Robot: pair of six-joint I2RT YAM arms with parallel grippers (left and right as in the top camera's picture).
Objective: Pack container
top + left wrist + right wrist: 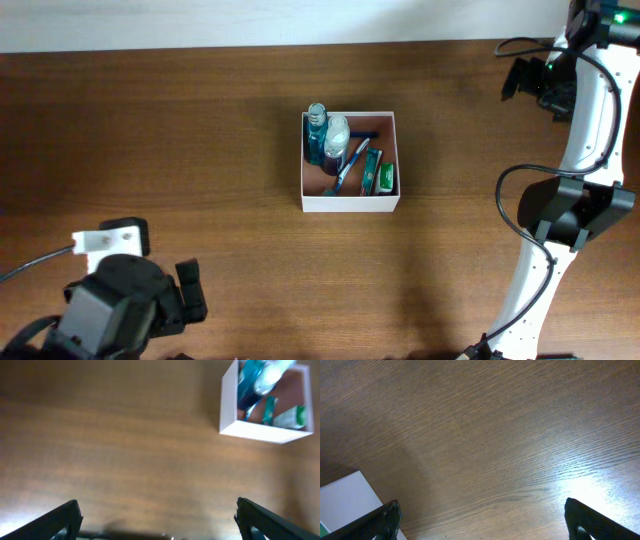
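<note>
The container (350, 204) is a square box with white walls and a reddish-brown inside, standing mid-table. In it are a blue bottle (316, 137), a clear bottle (337, 133), a blue toothbrush (351, 166), a green tube (370, 170) and a green soap packet (386, 178). My left gripper (192, 292) is open and empty at the front left, far from the box. In the left wrist view (157, 521) the box (260, 434) is at the upper right. My right gripper (520, 78) is open and empty at the back right. In its wrist view (482, 517) a white box corner (342, 502) shows.
The brown wooden table (180, 130) fills the view, with a pale wall strip along its back edge. The right arm's white links and black cables (560, 200) stand along the right side. The left arm's body (110, 300) fills the front left corner.
</note>
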